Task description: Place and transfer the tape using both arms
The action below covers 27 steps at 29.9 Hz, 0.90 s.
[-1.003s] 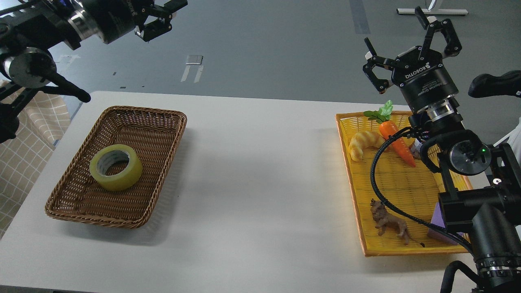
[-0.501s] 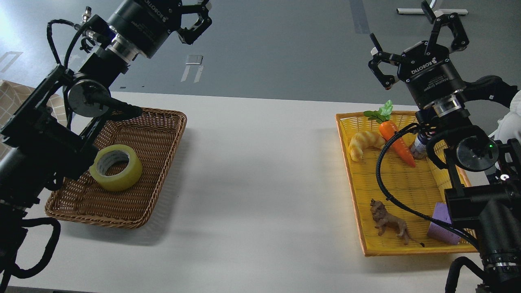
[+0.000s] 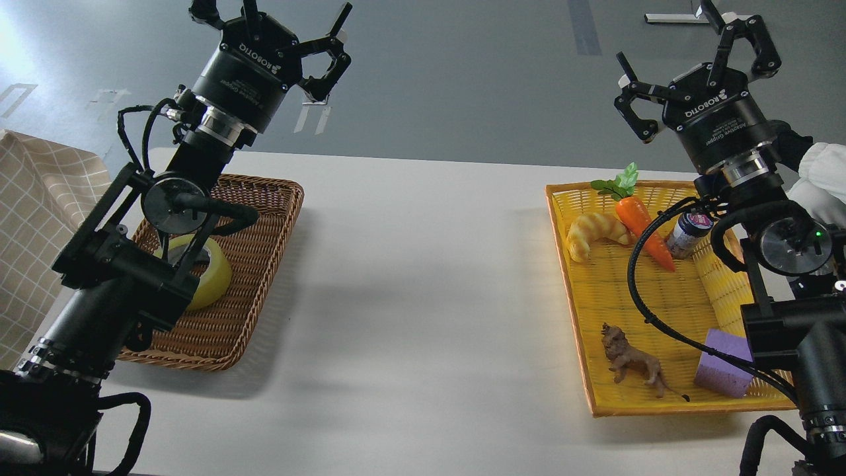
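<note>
The yellow tape roll lies flat in the brown wicker basket at the left of the white table. My left arm covers most of the roll. My left gripper is open and empty, raised high beyond the basket's far edge. My right gripper is open and empty, raised high beyond the far end of the yellow tray at the right.
The yellow tray holds a croissant, a toy carrot, a small jar, a toy lion and a purple foam cube. A checked cloth hangs at the far left.
My left arm has swung in over the basket and now covers most of the tape; its gripper moved right. My right arm shifted right and up, uncovering the jar and cube.
</note>
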Tool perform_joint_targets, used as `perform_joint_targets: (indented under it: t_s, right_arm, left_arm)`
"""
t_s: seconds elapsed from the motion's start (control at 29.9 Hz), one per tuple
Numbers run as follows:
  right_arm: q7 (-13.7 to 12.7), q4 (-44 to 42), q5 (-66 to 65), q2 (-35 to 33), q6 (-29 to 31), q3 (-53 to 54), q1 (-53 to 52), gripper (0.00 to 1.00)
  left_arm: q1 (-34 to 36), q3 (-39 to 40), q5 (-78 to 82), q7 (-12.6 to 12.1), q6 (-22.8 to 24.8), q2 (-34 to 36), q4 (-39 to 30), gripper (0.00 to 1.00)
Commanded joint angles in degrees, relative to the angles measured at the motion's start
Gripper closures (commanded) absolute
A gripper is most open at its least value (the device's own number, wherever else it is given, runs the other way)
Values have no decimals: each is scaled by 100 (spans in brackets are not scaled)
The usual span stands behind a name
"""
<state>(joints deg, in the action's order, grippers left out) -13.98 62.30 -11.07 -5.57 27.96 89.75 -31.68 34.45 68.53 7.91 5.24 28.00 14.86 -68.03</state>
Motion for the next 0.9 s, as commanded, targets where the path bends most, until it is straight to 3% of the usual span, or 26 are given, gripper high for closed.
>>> perform_joint_targets:
  t_s: [0.0, 0.5, 0.87]
  right_arm:
    - [0, -42, 0, -23, 4, -1, 12, 0]
    - [-9, -675, -61, -137, 4, -458, -840, 0]
    - [62, -816, -44, -15, 4, -432, -867, 0]
  left_arm:
    - [-35, -58, -8, -23, 0, -10, 158, 2]
    - [62, -76, 18, 21, 0, -265, 879, 2]
    - [308, -6, -35, 3, 0, -335, 1301, 2]
